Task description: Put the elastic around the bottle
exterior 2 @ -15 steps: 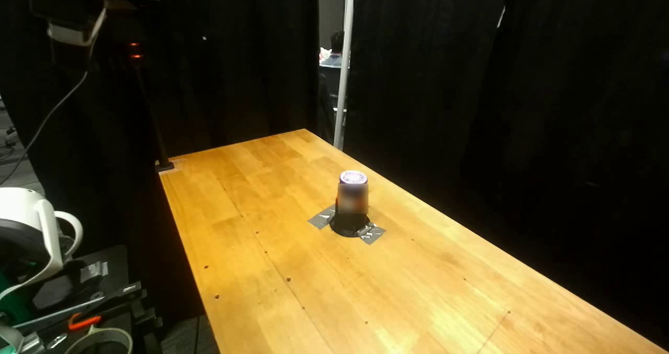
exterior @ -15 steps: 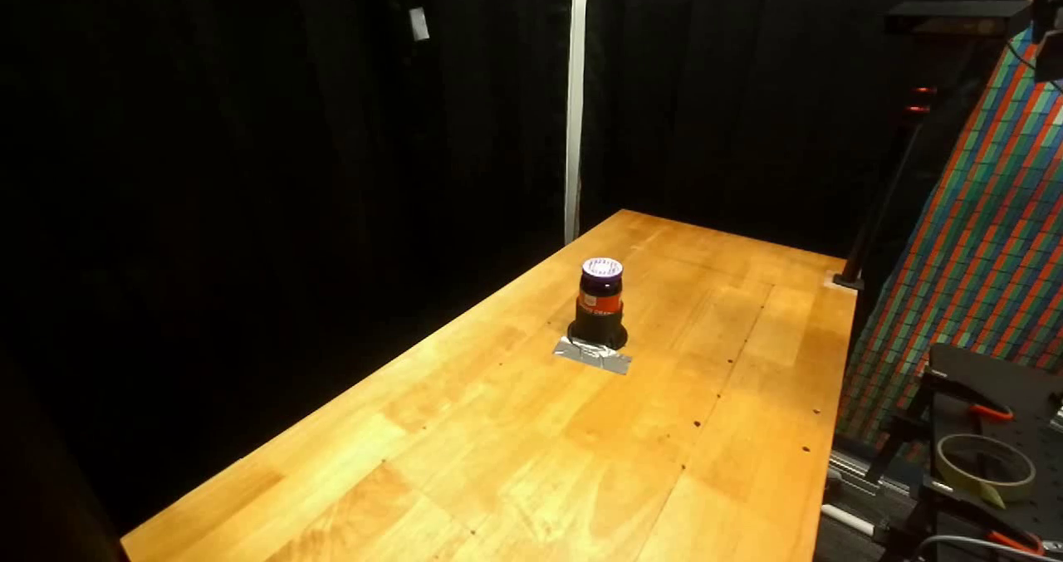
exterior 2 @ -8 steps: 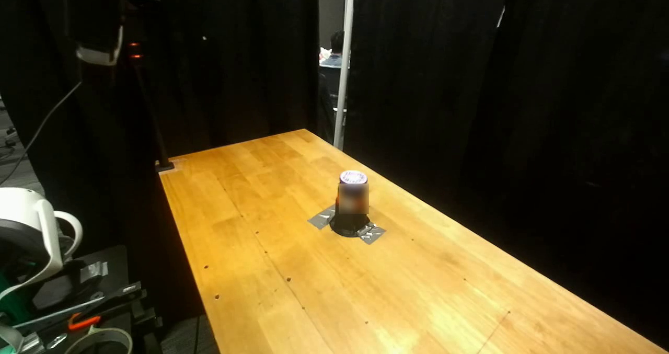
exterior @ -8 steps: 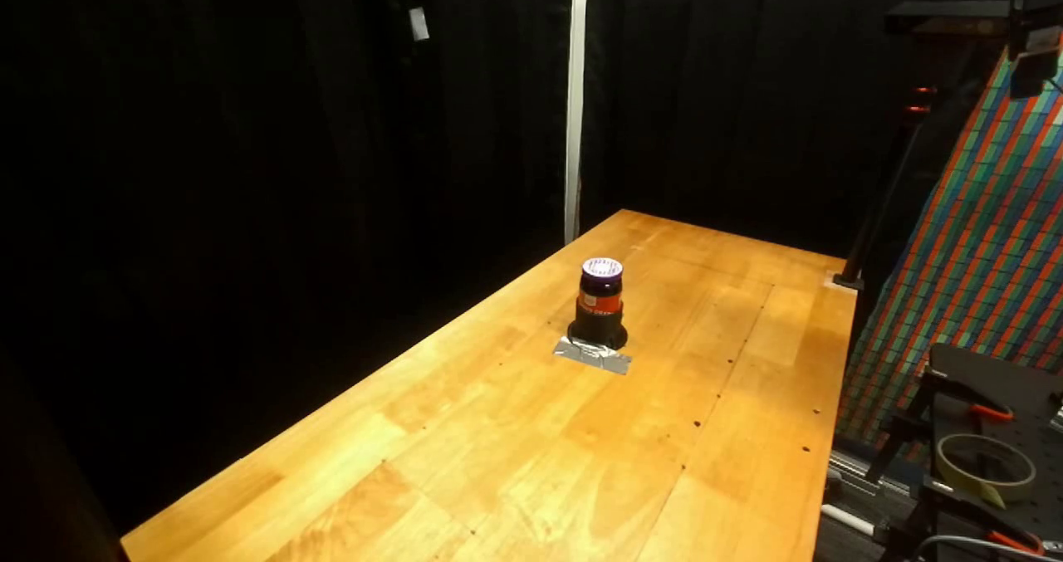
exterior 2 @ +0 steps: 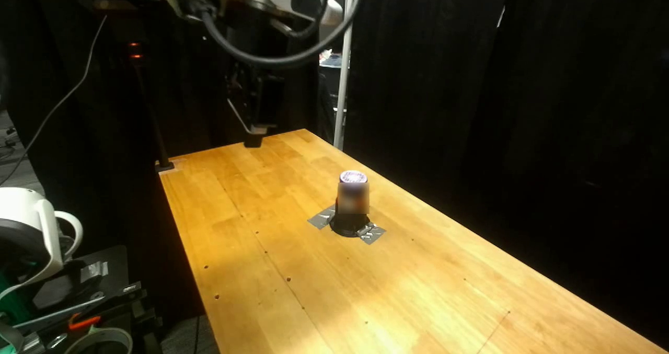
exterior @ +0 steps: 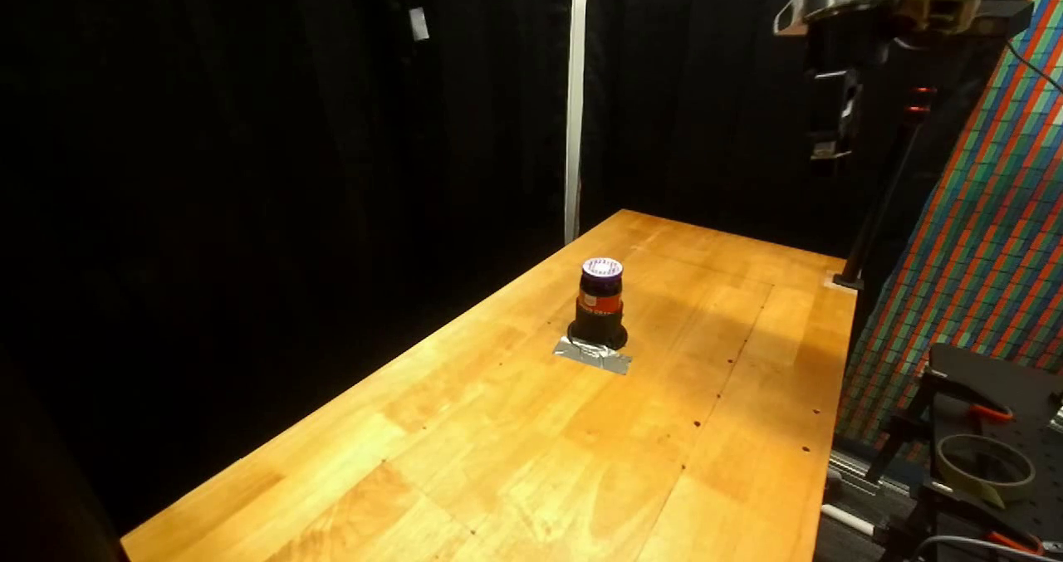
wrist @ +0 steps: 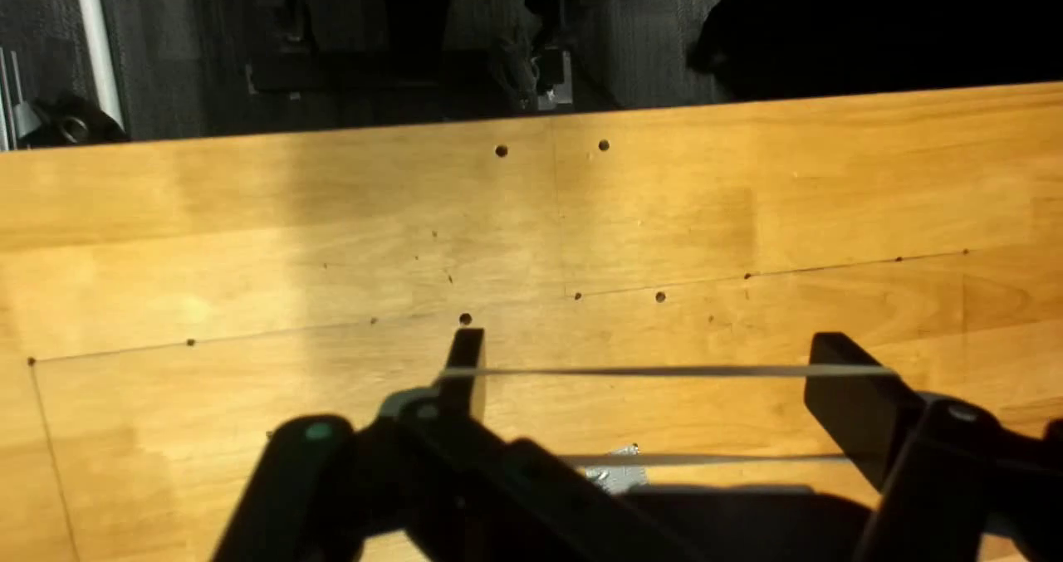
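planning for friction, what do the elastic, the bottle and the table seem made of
Elastic: probably matte rubber, drawn into thin taut strands. Bottle: dark, smooth-looking glass or plastic; too small to tell. Table: wood, seemingly varnished, with grain, board seams and a sheen.

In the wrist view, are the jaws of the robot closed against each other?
No, the jaws stand wide apart, with the elastic band stretched across the gap between them.

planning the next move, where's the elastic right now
In the wrist view, the elastic is in the lower half, right of centre, stretched between the two fingers of the open gripper, its lower strand crossing in front of silver tape.
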Robot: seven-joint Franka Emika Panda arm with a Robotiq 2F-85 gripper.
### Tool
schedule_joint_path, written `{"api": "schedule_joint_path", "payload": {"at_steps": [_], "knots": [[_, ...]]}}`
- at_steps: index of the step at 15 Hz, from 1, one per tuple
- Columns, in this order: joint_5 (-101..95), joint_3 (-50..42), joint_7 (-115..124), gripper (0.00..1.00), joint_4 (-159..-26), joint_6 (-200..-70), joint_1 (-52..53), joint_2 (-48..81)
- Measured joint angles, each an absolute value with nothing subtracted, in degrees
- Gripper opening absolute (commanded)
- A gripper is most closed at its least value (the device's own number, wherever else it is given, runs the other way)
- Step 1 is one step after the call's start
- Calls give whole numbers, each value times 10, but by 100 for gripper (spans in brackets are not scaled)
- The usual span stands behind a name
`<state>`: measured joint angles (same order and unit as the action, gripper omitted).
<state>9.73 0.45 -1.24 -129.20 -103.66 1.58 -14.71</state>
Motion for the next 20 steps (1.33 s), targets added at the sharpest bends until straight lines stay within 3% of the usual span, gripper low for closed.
{"api": "schedule_joint_path", "payload": {"at_steps": [5, 20], "knots": [[94, 14, -17, 100, -1201, -1100, 21, 3], [59, 32, -43, 100, -842, -1094, 30, 348]]}}
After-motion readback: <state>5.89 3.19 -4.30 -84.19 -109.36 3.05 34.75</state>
